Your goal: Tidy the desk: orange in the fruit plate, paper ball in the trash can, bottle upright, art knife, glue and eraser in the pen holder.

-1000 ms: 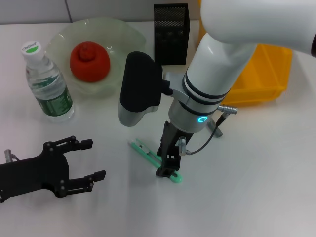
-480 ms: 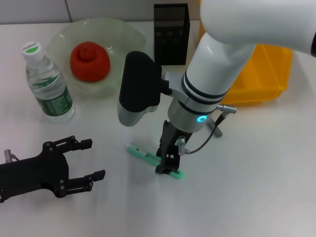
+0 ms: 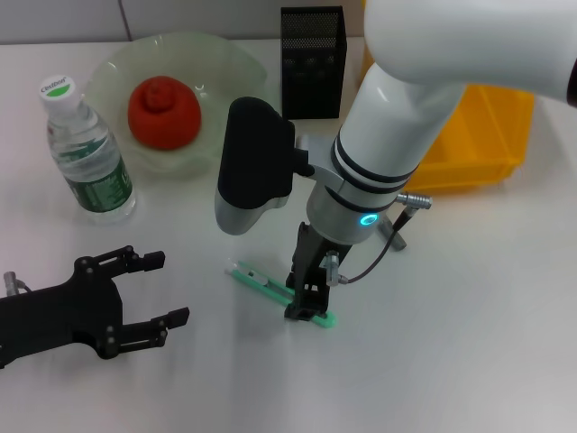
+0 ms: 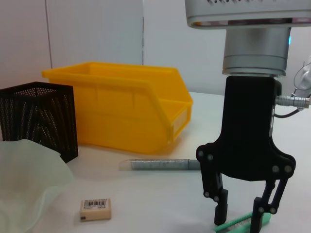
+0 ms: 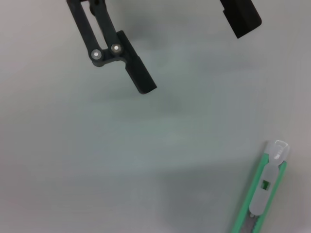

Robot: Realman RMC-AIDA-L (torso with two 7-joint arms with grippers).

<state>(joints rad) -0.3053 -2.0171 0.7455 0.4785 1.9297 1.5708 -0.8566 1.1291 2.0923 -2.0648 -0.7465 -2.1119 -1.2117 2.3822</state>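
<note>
One green art knife (image 3: 279,293) flat on the white desk (image 3: 469,316), long axis slanting from the near right toward the far left. Straddled at its near end by the right gripper (image 3: 307,304), jaws apart. Left gripper (image 3: 167,289) idle at the near left, jaws spread wide.

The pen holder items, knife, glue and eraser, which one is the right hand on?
The green art knife. The right hand stands over its end with a finger on either side, while the glue stick and eraser lie untouched apart from it.
</note>
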